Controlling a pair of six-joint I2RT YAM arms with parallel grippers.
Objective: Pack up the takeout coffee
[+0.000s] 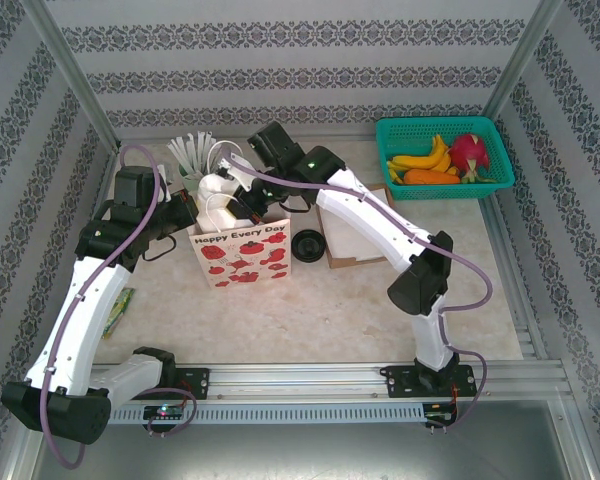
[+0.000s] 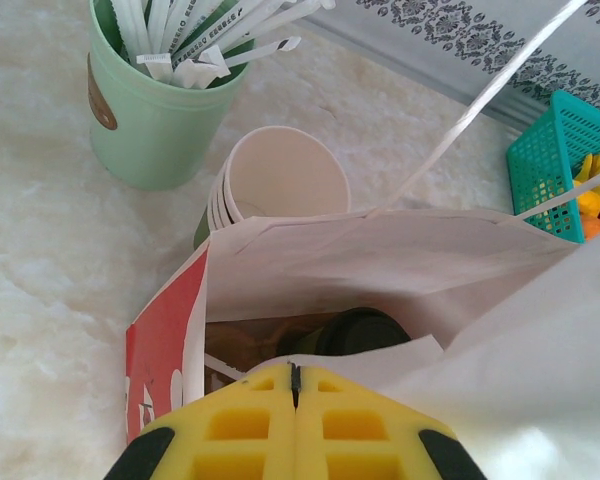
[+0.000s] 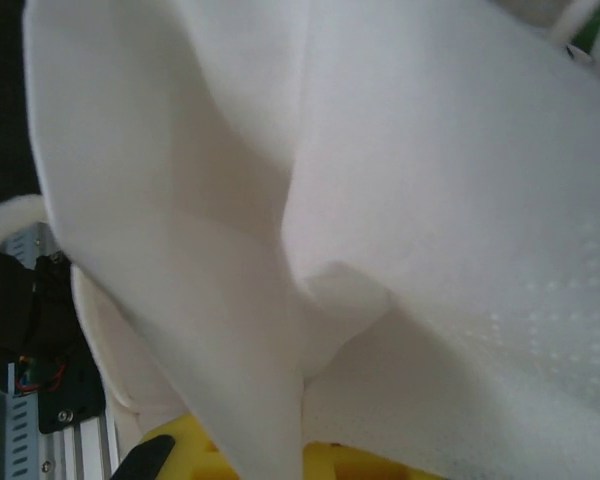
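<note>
Top external: cream marbled tabletop [image 1: 280, 320] carrying white paper gift bag with red fruit print [image 1: 242, 258], mouth gaping open. Teal plastic basket of fruit [image 1: 450, 189] sitting at far right corner. Left hand [image 2: 295, 385] hanging at bag's rim, yellow pads pressing flat together. Right hand [image 3: 280, 455] lying under white bag paper; it is almost shut. Mint-green cup of white straws [image 2: 155, 120] standing behind bag. Takeout coffee, olive-green paper cup with round black plastic lid [image 2: 365, 328], sitting inside bag, lid facing up.
</note>
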